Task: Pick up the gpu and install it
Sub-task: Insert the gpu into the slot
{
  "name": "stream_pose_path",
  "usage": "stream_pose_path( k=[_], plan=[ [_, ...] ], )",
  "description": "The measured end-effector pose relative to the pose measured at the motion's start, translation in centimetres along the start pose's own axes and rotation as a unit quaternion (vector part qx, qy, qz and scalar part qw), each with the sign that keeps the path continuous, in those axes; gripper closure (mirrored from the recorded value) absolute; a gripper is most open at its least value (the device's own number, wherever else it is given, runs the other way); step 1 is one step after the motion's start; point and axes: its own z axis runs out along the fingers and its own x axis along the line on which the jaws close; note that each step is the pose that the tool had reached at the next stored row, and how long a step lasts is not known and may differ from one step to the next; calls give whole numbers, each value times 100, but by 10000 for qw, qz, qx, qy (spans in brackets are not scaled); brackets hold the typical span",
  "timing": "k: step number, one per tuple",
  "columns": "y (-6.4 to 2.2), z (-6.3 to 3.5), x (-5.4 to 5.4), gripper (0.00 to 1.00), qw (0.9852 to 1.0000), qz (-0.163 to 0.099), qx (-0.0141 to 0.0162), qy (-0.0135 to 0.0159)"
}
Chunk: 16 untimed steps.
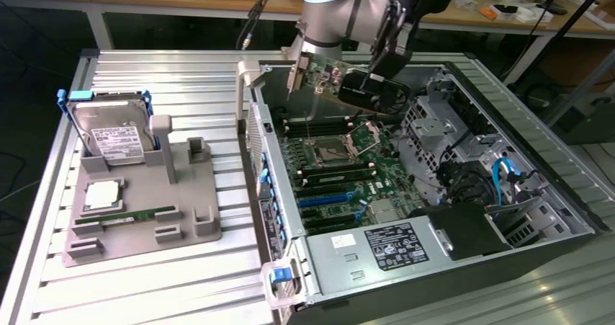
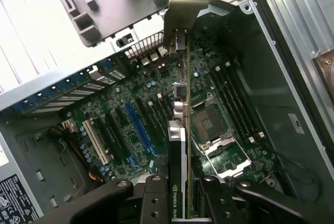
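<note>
Exterior view, hand: the hand (image 1: 358, 86) is seen at twelve o'clock of the open computer case (image 1: 264, 166), pressed onto the gpu (image 1: 325, 76) and pinching it, raised clear of the boards below.
Exterior view, gpu: the card is held on edge in the air. Its long axis is laid roughly from nine to three o'clock, with the silver bracket (image 1: 293, 73) at the nine o'clock end and the grip at the three o'clock end.
Exterior view, target: the blue slots (image 1: 325, 199) on the motherboard (image 1: 375, 174) are found at about six o'clock from the card, well apart from it and lower.
Exterior view, worktop: at nine o'clock of the case a grey holder (image 1: 183, 224) is set on the worktop (image 1: 173, 282), with the hard drive (image 1: 114, 136) and the memory stick (image 1: 135, 215) kept in it.
Wrist view, hand: the fingers (image 2: 152, 198) are closed on both faces of the card, which is seen edge-on between them.
Wrist view, gpu: the card (image 2: 176, 151) is stretched straight away from the hand (image 2: 180, 205), bracket (image 2: 183, 10) farthest off, near the case's rear wall.
Wrist view, relation: the card is hung above the board between the blue slot (image 2: 137, 127) and the processor socket (image 2: 209, 125). Its long axis is judged slightly skewed to the slot, and no contact is seen.
Progress: the pick-up is judged done; the card is not yet seated.
</note>
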Motion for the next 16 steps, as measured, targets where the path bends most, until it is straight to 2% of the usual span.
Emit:
stream_pose_path(
  k=[10,16],
  plan=[
    [-89,8,-41,73,9987,-499,-12,32],
    [-91,7,-43,73,9986,-520,-13,34]
  ],
)
